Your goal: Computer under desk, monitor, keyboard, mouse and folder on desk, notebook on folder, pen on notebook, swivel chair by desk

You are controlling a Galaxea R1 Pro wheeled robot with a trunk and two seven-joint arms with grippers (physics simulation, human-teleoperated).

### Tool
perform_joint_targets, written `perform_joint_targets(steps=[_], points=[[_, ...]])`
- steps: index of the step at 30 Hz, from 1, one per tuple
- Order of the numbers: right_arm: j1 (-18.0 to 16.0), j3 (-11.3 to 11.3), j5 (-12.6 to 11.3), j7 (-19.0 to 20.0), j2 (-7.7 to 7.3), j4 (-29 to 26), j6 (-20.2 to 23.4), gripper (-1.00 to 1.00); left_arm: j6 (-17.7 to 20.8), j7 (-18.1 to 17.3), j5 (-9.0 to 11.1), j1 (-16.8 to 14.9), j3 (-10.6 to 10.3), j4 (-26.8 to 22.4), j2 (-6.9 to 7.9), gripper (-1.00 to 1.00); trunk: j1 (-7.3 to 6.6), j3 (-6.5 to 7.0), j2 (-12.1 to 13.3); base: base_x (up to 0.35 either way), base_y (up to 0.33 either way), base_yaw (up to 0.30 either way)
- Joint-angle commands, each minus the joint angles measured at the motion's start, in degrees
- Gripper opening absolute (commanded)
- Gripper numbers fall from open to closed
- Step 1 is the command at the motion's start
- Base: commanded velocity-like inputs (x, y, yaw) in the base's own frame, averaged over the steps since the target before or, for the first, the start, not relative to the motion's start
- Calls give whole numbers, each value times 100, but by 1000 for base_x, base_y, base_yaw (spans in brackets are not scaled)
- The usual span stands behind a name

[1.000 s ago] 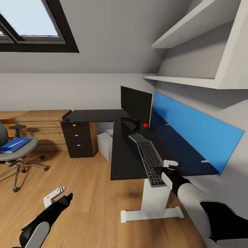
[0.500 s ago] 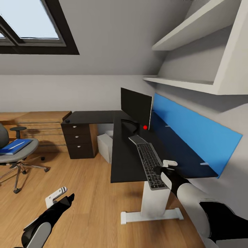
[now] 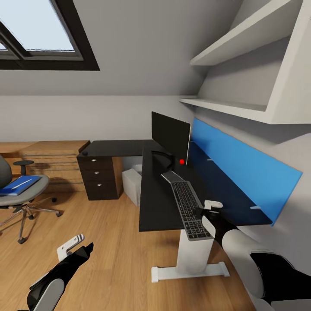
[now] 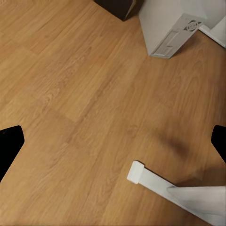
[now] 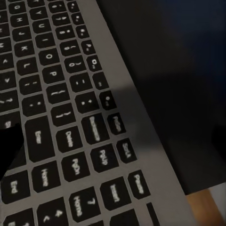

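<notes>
On the desk (image 3: 155, 203), keyboard (image 3: 188, 205) lies lengthwise, far end touching the monitor (image 3: 170, 129) stand at 12 o'clock, near end overhanging the front edge at 6 o'clock. My read: slim, rigid, light, with a smooth silvery rim that may slip; best hold is a pinch across the rim at the near end, not on the keys. It could tip off the edge if nudged. Right gripper (image 3: 208, 211) sits at the keyboard's near-right corner, about 3 o'clock of it. The right wrist view shows the keyboard's (image 5: 70, 117) key rows close under the fingers, but whether they are spread or pinching the rim, cannot tell. Left gripper (image 3: 77, 247) hangs over bare floor (image 4: 84, 94), fingers spread, holding nothing.
</notes>
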Motion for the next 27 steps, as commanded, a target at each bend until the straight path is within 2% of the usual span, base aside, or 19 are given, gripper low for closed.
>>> perform_joint_targets(steps=[1,9,15,18,19,20,24,27], points=[[-1,-23,-40,-16,2,-22,4,100,5,50,42,-5,-10,-8,6,100,0,-6,-4,0,0,0],[-1,-25,-41,-20,6,-72,-73,100,5,50,39,-5,-10,-8,6,100,0,-6,-4,0,0,0],[164,-25,-36,-47,91,-857,27,100,5,50,38,-5,-10,-8,6,100,0,-6,-4,0,0,0],[429,-25,-29,-55,138,-1415,294,100,5,50,38,-5,-10,-8,6,100,0,-6,-4,0,0,0],[927,-20,-29,-110,179,-2464,829,100,5,50,32,-5,-10,-8,6,100,0,-6,-4,0,0,0],[1173,-16,-30,-181,202,-2931,1056,100,5,46,31,-5,-10,-8,6,100,0,-6,-4,0,0,0],[1688,14,-40,-444,287,-3774,1424,100,5,43,35,-5,-10,-8,6,100,0,-6,-4,0,0,0],[1837,43,-45,-551,344,-3980,1508,100,5,43,40,-5,-13,-8,6,100,0,-6,-4,0,0,0]])
